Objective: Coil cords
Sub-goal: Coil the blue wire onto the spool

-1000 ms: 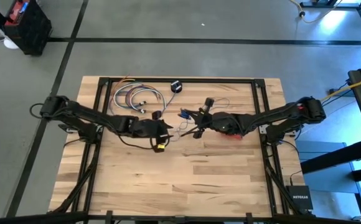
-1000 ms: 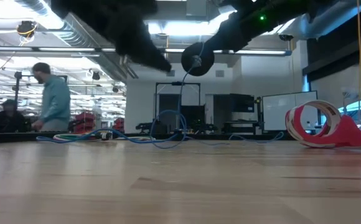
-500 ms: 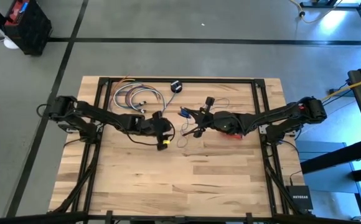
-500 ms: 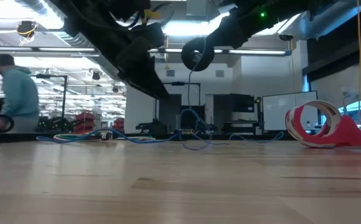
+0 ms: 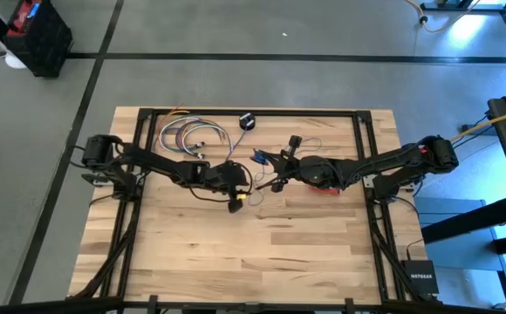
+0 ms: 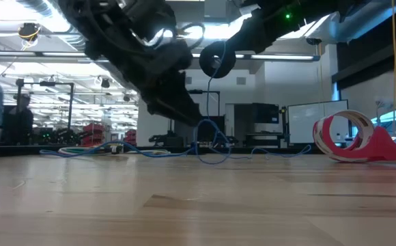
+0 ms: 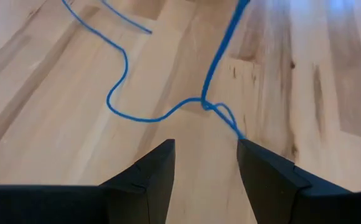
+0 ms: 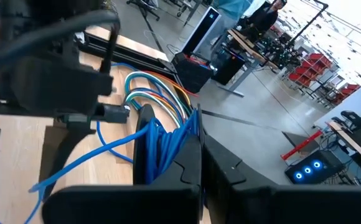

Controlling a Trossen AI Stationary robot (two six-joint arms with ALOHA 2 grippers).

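My left gripper hangs low over the tabletop's middle, fingers apart, poised to catch the one thin blue cord kinked just ahead. My right gripper, toward the far edge, is clamped on several loops of that cord, holding the coil and its single black puck aloft. Beyond, one multicoloured cable bundle rests near the far-left corner.

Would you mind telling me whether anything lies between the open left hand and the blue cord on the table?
Nothing visible does. The left hand hovers open over bare wood, and the blue cord lies just ahead of its fingertips with no other object between them.
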